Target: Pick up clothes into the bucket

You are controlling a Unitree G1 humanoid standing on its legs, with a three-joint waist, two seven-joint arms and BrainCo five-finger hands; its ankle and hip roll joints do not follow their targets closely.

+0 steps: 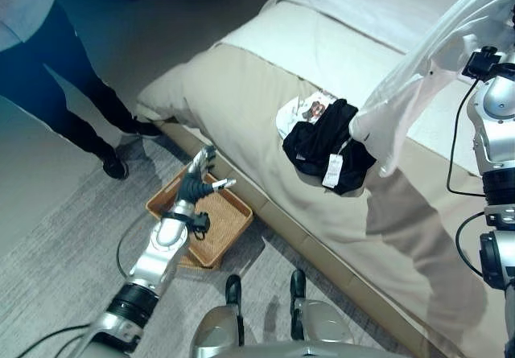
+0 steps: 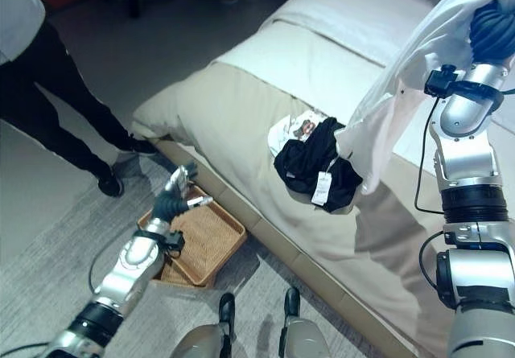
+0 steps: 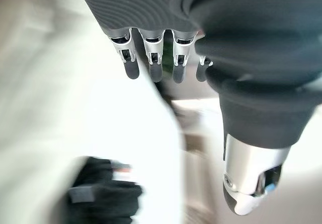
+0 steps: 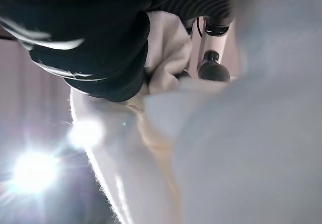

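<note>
White cloth garment [image 2: 418,84] hangs from your right hand [image 2: 491,28], raised over the beige bed [image 2: 241,125]; fingers look pinched on it, though fabric hides most. Left hand [image 1: 197,183], fingers relaxed and straight, holds nothing above the woven brown basket [image 1: 229,221] on the floor. Black garment [image 1: 326,145] lies on the bed.

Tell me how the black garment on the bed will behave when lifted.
Probably floppy: the crumpled black garment lies in folds on the beige bed. It will likely hang and stretch out like the white shirt draped from the right hand. Seemingly light.
</note>
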